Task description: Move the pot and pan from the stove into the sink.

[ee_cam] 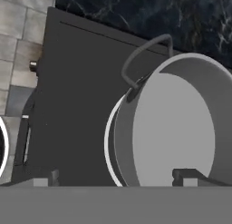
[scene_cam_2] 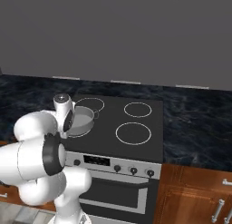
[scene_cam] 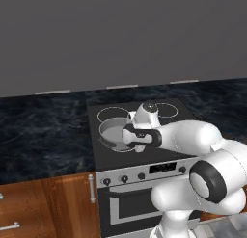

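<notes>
Hand view looks down past the two dark finger tips of the two-finger gripper (ee_cam: 116, 177), which stand wide apart with nothing between them. One tip rises in front of the pale floor of the round grey metal pot (ee_cam: 174, 128); the other sits out over bare black glass beside the pot's wall. A thin dark loop handle (ee_cam: 145, 55) arches off the pot's rim on the side away from the tips.

From the left base view, the gripper (scene_cam: 136, 144) hangs off the white arm (scene_cam: 193, 140) just above the near rim of the pot (scene_cam: 112, 132), which rests on a front burner ring of the black glass stove (scene_cam: 116, 157) with its silver knob panel. In the right base view the pot (scene_cam_2: 80, 120) sits on the front burner nearest the arm, and the other ring marks look bare.

By my reading, this is the approach to the pot, with no grasp made yet. The next move seems to call for lowering the hand so the open jaws straddle the near wall, one tip inside and one outside, then closing firmly before lifting. The wall is thin and smooth, so a shallow bite could slip.
</notes>
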Tool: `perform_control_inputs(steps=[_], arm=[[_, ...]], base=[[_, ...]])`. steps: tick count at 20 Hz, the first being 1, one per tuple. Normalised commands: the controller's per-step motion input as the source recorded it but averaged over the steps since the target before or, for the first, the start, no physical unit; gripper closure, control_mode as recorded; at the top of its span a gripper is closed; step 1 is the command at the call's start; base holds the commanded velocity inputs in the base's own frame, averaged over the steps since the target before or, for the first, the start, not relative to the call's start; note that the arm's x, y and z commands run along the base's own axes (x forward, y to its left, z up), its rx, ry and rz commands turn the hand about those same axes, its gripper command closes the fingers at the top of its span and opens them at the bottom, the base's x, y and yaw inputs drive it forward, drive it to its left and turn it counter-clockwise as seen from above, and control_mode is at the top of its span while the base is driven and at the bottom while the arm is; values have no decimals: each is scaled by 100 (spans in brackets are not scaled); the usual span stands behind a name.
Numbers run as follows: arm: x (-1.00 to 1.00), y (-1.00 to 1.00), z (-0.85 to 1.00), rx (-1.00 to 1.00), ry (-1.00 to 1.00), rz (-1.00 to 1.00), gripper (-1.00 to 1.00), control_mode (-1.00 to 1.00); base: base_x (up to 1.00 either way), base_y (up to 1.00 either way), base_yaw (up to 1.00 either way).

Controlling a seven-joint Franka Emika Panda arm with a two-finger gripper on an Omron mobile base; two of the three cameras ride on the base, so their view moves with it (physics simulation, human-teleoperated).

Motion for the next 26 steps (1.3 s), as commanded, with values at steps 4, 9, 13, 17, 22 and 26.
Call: perform_control_inputs(steps=[4,9,13,17,22,26], arm=[[59,14,-30,-8,8,5,-100,-100],[46,9,-40,-11,8,6,-100,-100],[24,1,-48,-12,7,8,-100,-100],[5,0,-53,-11,2,8,-100,-100],[0,0,-27,-3,0,2,-100,-100],[0,0,-2,0,0,0,100,-100]], base=[[0,0,0],[0,0,0],[0,0,0],[0,0,0],[0,0,0],[0,0,0]])
